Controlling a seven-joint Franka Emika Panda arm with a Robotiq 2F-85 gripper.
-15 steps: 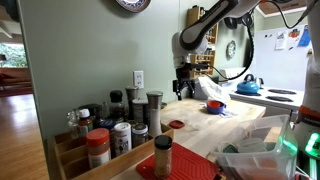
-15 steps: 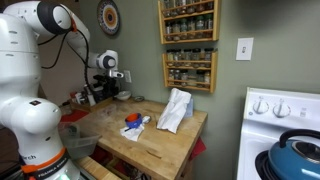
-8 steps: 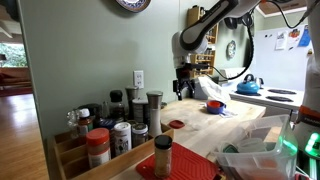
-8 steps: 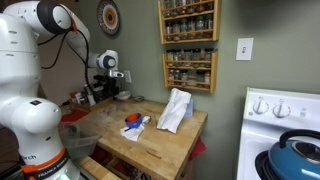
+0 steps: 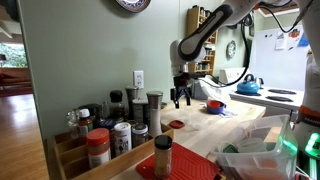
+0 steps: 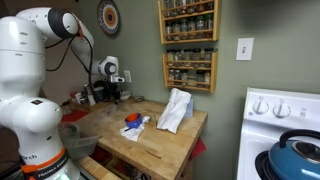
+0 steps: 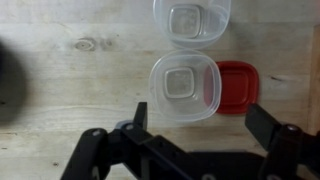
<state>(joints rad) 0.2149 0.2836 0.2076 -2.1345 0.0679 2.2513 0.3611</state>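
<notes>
My gripper [image 7: 198,135] is spread wide and holds nothing. It hangs over the wooden counter [image 7: 80,60], pointing down. The nearest thing is a clear tub [image 7: 183,85], upright and empty-looking, just ahead of my fingertips and a little off centre between them. A red lid [image 7: 240,85] shows at its side, touching it or partly under it, I can't tell which. A second tub [image 7: 192,18] sits just beyond, close to the first but apart.

To do the reach well, as I judge it: line my middle up with the tub, come straight down, and put one finger on each side wall. I should keep clear of the red lid and the second tub. The thin plastic will likely flex, so I'd close gently.

The counter is pale wood, flat, with grain and a knot. In both exterior views my gripper [image 5: 181,96] [image 6: 108,93] is above the counter's far end by the green wall. A white cloth [image 6: 176,110] and a small blue and red thing [image 6: 132,122] lie mid-counter, well apart from me. The room is a kitchen: spice racks [image 6: 188,50] and a clock [image 6: 108,17] on the wall, a stove [image 6: 270,105] with a blue kettle [image 6: 298,150], and spice jars [image 5: 100,140] close to the camera.
</notes>
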